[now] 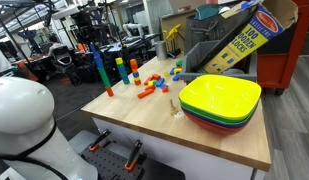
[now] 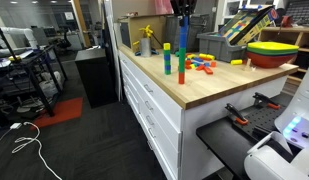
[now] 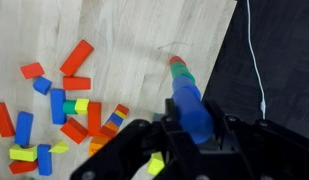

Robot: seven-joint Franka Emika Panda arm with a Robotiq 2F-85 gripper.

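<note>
At 9 o'clock in the wrist view, loose blocks (image 3: 64,95) scattered across the wooden table (image 3: 144,30). Dead centre, a block tower (image 3: 186,95) pinched in the partly closed gripper (image 3: 194,132), blue near the jaws, green and red at the far end pointing to 12. Same tower in an exterior view (image 2: 182,60), upright near the table's front edge. Probably light and stiff, yet prone to popping apart at the joints. Best held across the round blue sides, no jerking. Over at 3 o'clock, a white cable (image 3: 256,60) on dark floor.
</note>
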